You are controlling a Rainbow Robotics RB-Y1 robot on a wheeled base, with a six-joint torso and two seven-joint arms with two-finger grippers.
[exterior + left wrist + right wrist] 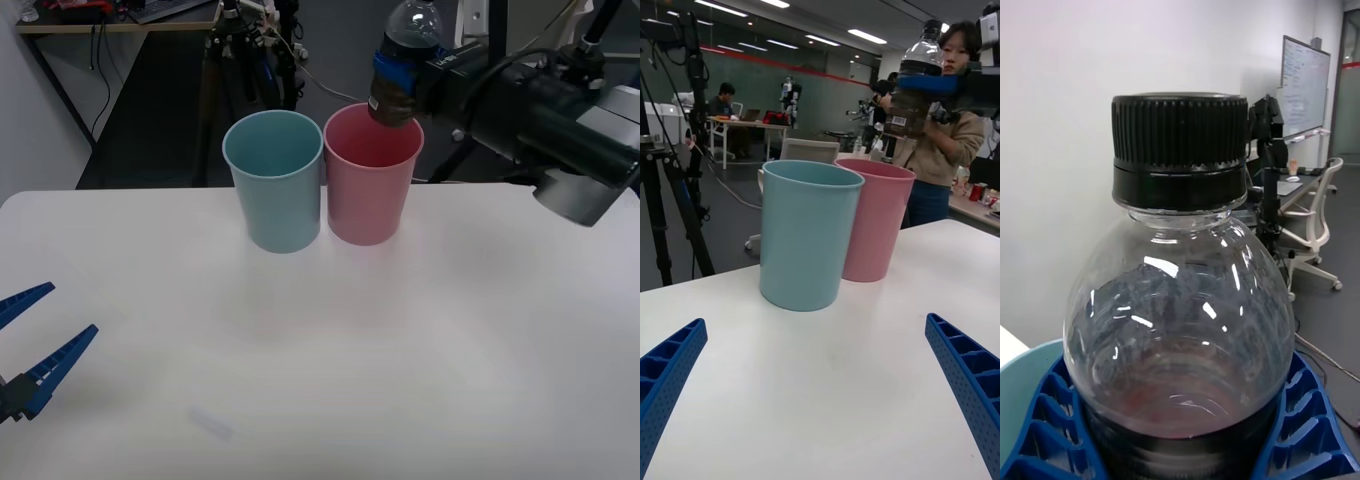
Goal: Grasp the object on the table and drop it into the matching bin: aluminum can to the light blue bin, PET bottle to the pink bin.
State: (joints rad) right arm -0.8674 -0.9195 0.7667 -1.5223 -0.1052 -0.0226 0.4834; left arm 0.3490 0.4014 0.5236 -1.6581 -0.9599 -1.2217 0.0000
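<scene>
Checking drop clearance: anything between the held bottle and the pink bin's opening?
No. In the front view the right gripper holds the bottle upright over the pink bin rim; just open air below.

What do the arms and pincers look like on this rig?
Both pincers have blue ribbed fingers with an open lattice pattern: the left pincer low at the table's near left edge, the right pincer on a bulky black arm with white lettering on the wrist block, dark cabling along it and a grey rounded link behind.
</scene>
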